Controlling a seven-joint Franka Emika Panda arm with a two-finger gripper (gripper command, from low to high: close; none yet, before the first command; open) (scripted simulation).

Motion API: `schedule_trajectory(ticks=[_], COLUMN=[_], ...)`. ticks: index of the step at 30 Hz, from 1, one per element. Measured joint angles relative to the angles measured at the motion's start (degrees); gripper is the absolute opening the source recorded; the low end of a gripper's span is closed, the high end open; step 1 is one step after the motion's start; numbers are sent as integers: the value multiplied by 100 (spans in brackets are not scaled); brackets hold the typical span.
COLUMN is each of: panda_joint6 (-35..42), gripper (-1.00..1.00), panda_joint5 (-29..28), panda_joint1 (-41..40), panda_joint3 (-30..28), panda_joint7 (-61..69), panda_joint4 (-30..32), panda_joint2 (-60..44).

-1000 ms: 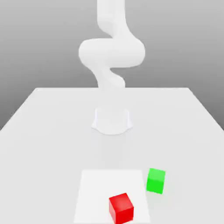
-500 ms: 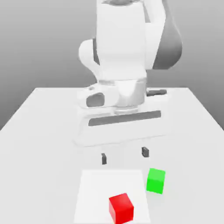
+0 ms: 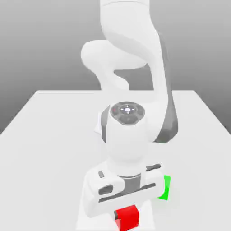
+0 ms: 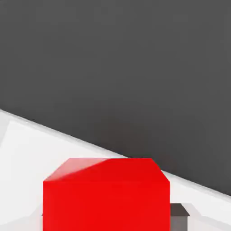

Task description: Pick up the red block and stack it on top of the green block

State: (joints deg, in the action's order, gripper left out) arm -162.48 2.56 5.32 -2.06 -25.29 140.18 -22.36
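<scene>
"Where is the gripper point(image 3: 127, 216) right now?"

"Down at the red block point(image 3: 129, 218), near the bottom of the exterior view. It's closed on the block, with one dark fingertip point(image 4: 178, 217) right up against its side in the hand view."

"So it has a grip on it?"

"Yes, it's gripping the red block. The hand view shows the block large, with its top face and one side facing the camera. Part of the top is a lighter red."

"Is the block off the surface?"

"I can't tell. It's at the white square point(image 3: 89, 222) on the table point(image 3: 40, 158), but I can't make out whether its underside touches."

"And the green block point(image 3: 166, 189)?"

"On the table, just beyond the square, toward the exterior view's right. The robot's hand partly hides it. The two blocks are apart, and the red one isn't on top of the green one."

"How does the arm point(image 3: 127, 40) look?"

"It's white with dark grey parts, and it reaches down over the table. There's a round dark cap point(image 3: 127, 113) with a small light in its middle, above the hand."
</scene>
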Motion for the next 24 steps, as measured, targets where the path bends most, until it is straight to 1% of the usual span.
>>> schedule_trajectory(ticks=[2,6,9,12,14,16,20,21,24], panda_joint6=[163,779,905,960,990,803,74,-118,-118], gripper=[-100,-100,-100,-100,-100,-100,-100,100,100], panda_joint5=[-30,-116,-70,-49,-88,-162,-351,-402,-402], panda_joint1=[7,35,252,751,1023,1084,1097,1115,1115], panda_joint3=[-13,-25,264,557,642,673,631,603,603], panda_joint7=[-20,-75,82,244,316,312,191,155,155], panda_joint4=[32,178,668,1230,1608,1786,1812,1805,1805], panda_joint2=[197,958,1567,2186,2599,2590,1886,1687,1687])
